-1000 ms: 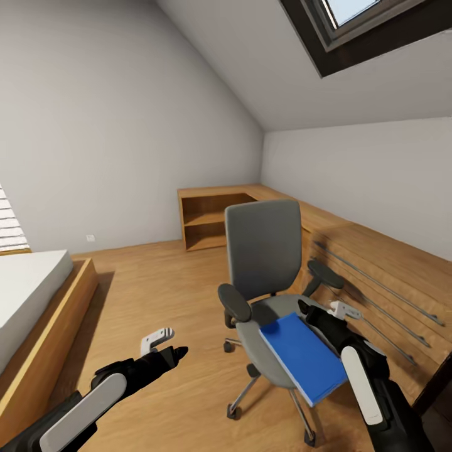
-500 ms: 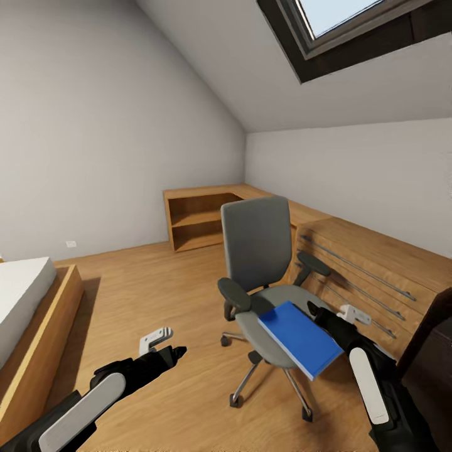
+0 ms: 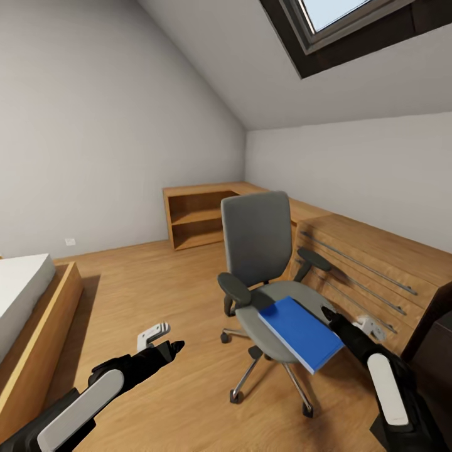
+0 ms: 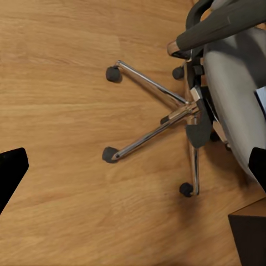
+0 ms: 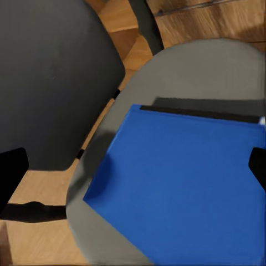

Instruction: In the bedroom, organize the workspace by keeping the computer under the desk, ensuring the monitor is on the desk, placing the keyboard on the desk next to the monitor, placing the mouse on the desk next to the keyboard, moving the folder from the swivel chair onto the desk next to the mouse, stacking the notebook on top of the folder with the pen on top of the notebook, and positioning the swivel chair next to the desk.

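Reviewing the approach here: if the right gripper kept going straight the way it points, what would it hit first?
Most likely the folder lying on the swivel chair seat: the right wrist view looks straight onto its blue cover between the open fingertips of the right gripper. Exact depth is unclear.

Both arms are showing black housings with long white rounded panels along the forearms, each ending in a black gripper, left gripper (image 3: pixel 164 339) and right gripper (image 3: pixel 351 321), with a small white bracket.

One swivel chair (image 3: pixel 263 263), one folder (image 3: pixel 300 333), two hands, one bed (image 3: pixel 22 295)
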Robot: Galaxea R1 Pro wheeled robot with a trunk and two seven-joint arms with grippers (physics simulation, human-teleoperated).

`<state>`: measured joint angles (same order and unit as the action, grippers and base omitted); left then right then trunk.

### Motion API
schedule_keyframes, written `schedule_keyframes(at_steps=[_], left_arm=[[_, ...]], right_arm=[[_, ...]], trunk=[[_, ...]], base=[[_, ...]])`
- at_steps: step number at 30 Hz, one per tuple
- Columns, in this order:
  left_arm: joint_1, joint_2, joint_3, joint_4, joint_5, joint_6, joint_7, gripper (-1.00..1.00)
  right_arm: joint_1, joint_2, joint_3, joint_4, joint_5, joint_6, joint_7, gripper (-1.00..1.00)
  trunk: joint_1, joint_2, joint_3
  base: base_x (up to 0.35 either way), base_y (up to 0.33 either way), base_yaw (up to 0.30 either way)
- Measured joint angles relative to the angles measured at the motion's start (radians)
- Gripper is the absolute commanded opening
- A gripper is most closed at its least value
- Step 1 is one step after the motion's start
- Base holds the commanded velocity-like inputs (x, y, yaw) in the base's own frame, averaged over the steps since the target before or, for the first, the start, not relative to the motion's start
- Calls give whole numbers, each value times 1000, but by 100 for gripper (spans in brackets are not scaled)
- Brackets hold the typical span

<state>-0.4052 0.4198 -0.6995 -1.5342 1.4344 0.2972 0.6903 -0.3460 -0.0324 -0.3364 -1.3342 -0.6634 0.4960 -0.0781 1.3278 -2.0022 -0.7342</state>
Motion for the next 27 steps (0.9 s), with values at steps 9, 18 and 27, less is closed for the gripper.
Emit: schedule_keyframes(at_steps=[9, 18, 27], left_arm=[[0, 0, 0, 1, 0, 0, 0, 100], [0, 0, 0, 3, 0, 0, 0, 100], [0, 0, 1, 5, 0, 0, 0, 100]], right_arm=[[0, -12, -81, 24, -116, 36, 1, 100], [2, -10, -190, 24, -139, 121, 78, 100], [54, -11, -288, 22, -278, 233, 178, 100]], trunk=[[35, -63, -28], [69, -126, -56], [104, -189, -85]], base=[[0, 0, 0], [0, 0, 0], [0, 0, 0]])
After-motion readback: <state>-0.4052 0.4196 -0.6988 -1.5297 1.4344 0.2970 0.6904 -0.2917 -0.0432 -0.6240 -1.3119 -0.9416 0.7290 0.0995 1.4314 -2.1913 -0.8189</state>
